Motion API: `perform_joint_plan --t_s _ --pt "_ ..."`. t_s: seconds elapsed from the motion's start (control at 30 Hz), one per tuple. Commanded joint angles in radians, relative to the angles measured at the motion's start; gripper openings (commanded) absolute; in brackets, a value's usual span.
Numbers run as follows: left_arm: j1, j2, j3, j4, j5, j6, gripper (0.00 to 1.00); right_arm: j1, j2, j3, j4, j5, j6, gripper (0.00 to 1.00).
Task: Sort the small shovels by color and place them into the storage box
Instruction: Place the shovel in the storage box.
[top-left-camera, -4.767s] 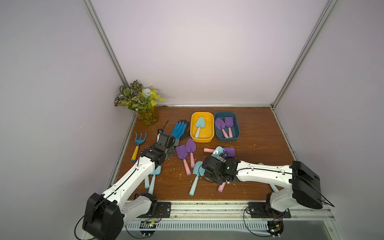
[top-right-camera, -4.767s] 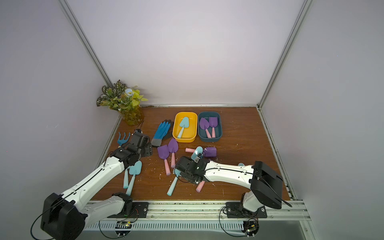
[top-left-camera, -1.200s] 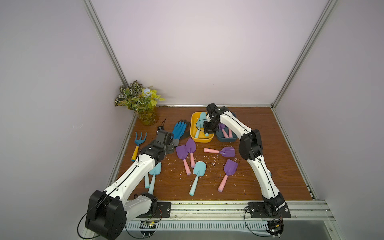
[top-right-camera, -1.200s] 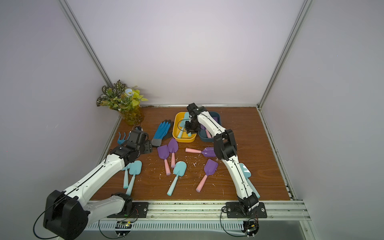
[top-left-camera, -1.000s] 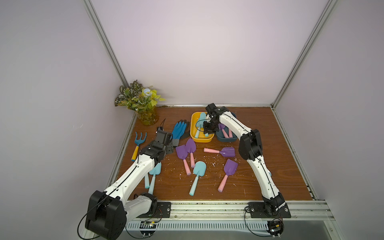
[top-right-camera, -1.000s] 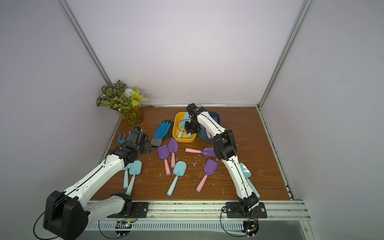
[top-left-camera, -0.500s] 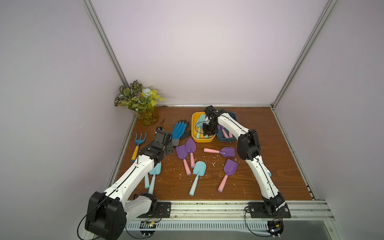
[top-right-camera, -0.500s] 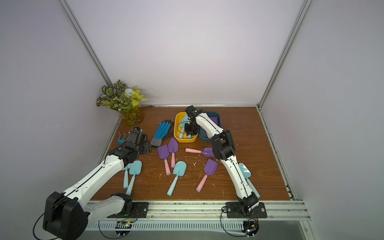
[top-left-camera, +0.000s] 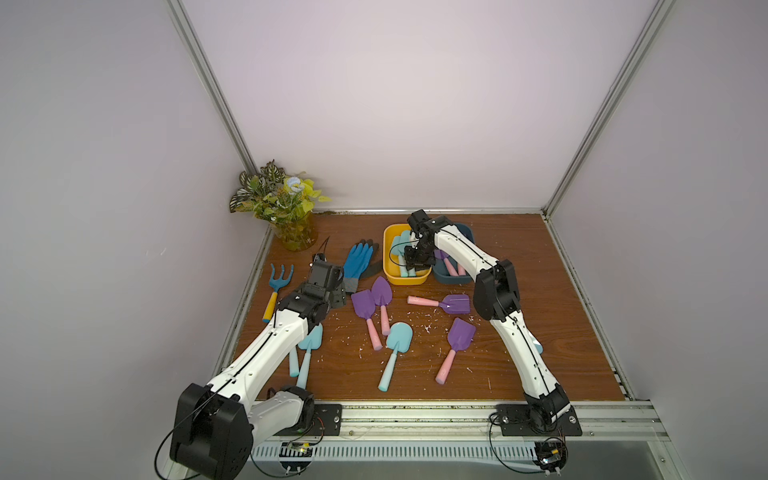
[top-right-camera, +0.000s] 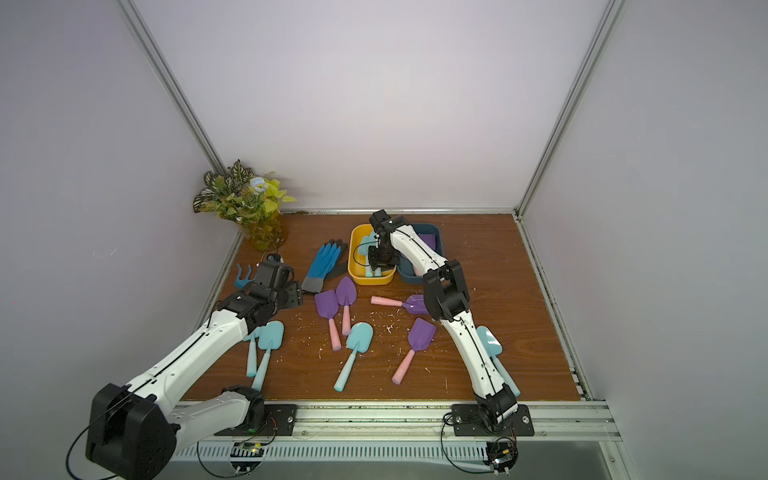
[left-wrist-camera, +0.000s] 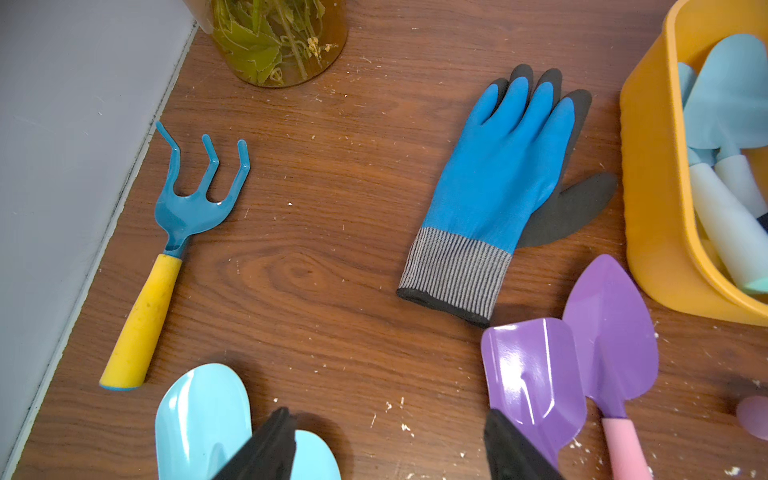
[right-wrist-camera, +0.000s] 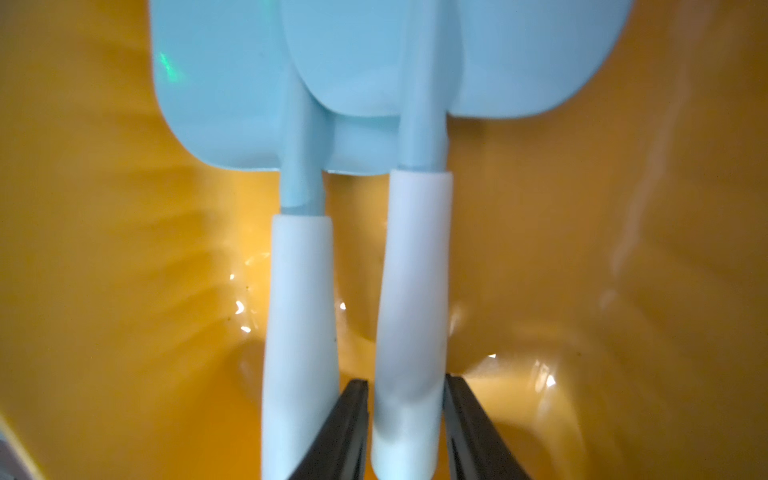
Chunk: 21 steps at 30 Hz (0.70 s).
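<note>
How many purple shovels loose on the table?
4 purple shovels: two side by side before the yellow box, one crosswise by the right arm, one nearer the front. Arm may hide others.

Pale lilac walls with aluminium corner posts enclose a brown wood-grain tabletop

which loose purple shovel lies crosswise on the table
The purple shovel nearest the dark blue bin: its pink handle runs across the table, while the other three point theirs toward the near edge.
</note>
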Motion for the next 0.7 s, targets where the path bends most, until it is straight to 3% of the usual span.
perform_joint_plan --t_s 0.0,0.47,0.67 --pt "0.016 -0.015 -0.008 0.007 0.004 0.01 0.74 0.003 -0.02 0.041 -0.028 0.023 -0.012 0.39" --pt "0.02 -0.035 -0.01 0.008 -0.008 0.0 0.74 0.014 -0.193 0.065 -0.016 0.122 0.004 0.44" --pt "0.019 -0.044 -0.017 0.01 -0.004 -0.002 0.74 0.05 -0.439 -0.173 0.106 0.201 -0.012 0.46"
